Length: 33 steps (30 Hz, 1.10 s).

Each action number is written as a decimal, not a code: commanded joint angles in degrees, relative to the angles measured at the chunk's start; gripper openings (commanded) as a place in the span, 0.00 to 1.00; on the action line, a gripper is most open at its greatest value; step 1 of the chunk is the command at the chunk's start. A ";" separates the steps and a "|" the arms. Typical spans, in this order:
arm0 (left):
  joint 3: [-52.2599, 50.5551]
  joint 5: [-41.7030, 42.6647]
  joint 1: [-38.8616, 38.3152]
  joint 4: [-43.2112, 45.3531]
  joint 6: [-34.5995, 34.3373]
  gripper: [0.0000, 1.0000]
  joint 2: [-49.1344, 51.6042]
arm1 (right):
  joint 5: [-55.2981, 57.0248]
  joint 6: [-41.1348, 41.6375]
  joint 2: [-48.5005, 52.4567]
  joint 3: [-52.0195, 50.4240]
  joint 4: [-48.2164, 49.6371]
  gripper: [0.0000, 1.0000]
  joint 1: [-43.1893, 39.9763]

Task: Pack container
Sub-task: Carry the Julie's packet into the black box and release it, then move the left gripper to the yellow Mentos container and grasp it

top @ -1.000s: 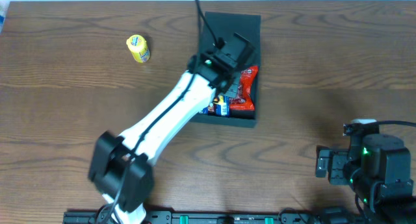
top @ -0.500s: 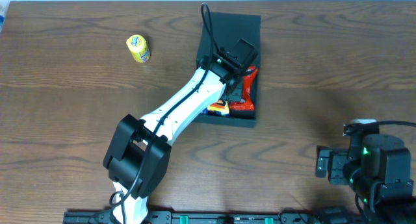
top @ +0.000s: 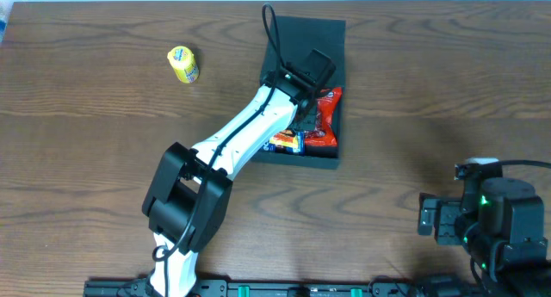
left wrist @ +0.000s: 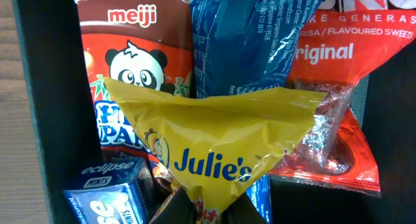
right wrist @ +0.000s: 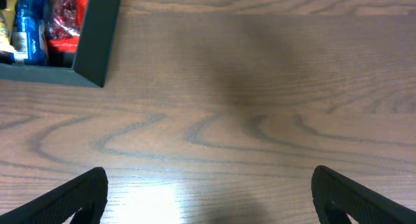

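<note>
The container (top: 301,160), a dark matte square box, sits on the wooden table (top: 95,151) in the upper middle of the overhead view, its flap lid (top: 317,32) lying open and flat towards the top edge of the frame. The left arm (top: 232,142) stretches from the lower left diagonally up to the box, its wrist over the open compartment. In the left wrist view the left gripper (left wrist: 207,215) is at the bottom edge, and its dark fingers (left wrist: 173,210) close in on the narrow lower corner of a yellow Julie's packet (left wrist: 214,146) and pinch it. That packet fills the middle of the frame, above the other goods in the box. Behind it on the upper left is a red meiji panda box (left wrist: 127,62). A blue packet (left wrist: 250,39) lies at the top centre and a red bag marked Original (left wrist: 338,81) on the right. A blue eclipse mints tin (left wrist: 107,195) shows in the lower left corner, just beside the container's dark left wall. A small yellow snack (top: 182,64) lies alone on the table in the upper left of the overhead view, well apart from the box. The right arm (top: 495,215) is at the lower right, well away from the box. The right gripper (right wrist: 209,178) has its two dark fingers spread wide over bare wood with nothing between them, and a corner of the container shows at the upper left of that view.
</note>
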 commanded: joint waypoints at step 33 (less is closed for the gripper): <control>0.90 -20.46 0.11 -7.52 4.98 0.95 -23.12 | -0.15 -0.57 -0.09 0.07 0.04 0.99 -0.57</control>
